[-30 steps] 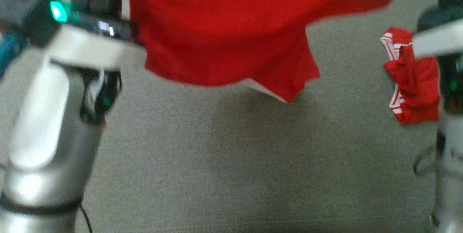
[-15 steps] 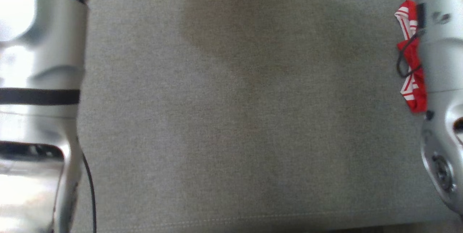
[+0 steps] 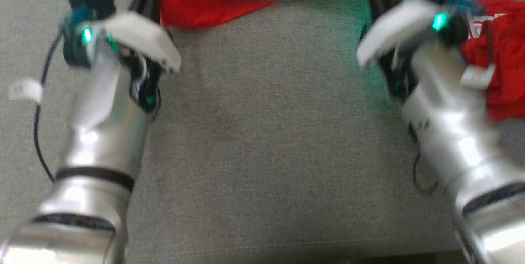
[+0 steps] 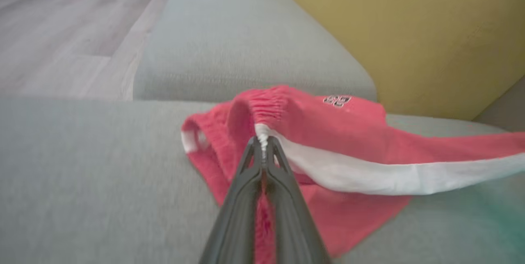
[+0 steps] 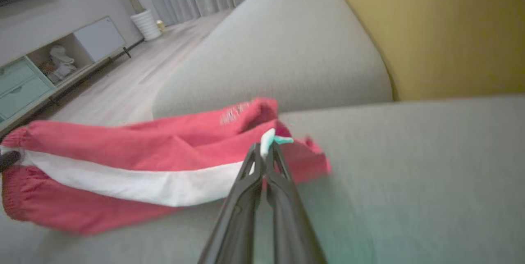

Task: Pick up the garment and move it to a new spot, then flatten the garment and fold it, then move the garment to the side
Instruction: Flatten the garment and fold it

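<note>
Looking from the head: red garment [image 3: 205, 10] with a white band lies along the top edge, on the grey sofa seat [image 3: 262, 141]; second red cloth [image 3: 506, 75] at far right.
Left wrist: left jaws pressed together, pinching the garment's gathered edge.
Right wrist: right jaws pinching its opposite end; the middle sags onto the seat.

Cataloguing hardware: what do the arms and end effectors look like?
The left arm and right arm are silver with black bands, white wrist covers, green lights and black cables. The left end effector and right end effector each have two long dark fingers.
</note>
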